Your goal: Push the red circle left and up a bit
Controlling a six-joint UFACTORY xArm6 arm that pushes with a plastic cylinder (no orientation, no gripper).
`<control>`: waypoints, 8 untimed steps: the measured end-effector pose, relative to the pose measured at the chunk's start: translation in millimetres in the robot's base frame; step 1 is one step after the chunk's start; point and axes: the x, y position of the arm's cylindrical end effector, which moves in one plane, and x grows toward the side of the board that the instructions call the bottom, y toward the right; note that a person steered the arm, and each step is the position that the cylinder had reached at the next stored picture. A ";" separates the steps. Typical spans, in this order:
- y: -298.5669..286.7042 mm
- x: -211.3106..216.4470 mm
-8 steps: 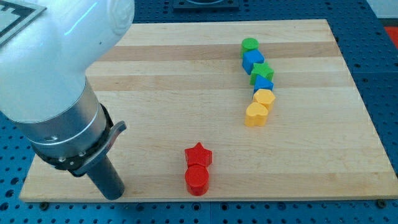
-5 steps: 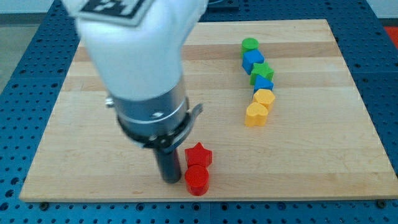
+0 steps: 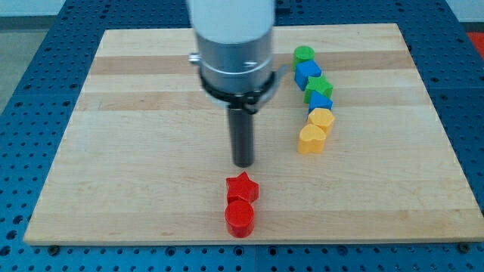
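You see the red circle (image 3: 239,218), a smooth plastic cylinder, near the pale wooden board's (image 3: 136,189) bottom edge, touching the red star (image 3: 243,188) just above it. My tip (image 3: 243,163), a plain dark rod end with no jaws, stands just above the star, touching neither red block. At the view's right, glossy green, blue and yellow blocks (image 3: 314,98) form a column

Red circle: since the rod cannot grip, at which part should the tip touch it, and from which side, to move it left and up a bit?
Probably the red circle is best met low on its lower-right side wall, pushing toward the view's upper left. The red star touches its top edge, so a straight upward push would carry the star along. My tip now stands above the star and must go around first.
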 end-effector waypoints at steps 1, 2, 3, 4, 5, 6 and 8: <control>39.9 7.7; 51.0 40.1; 44.6 88.4; 38.8 108.6; 37.4 108.8; 28.5 108.9; 18.8 109.0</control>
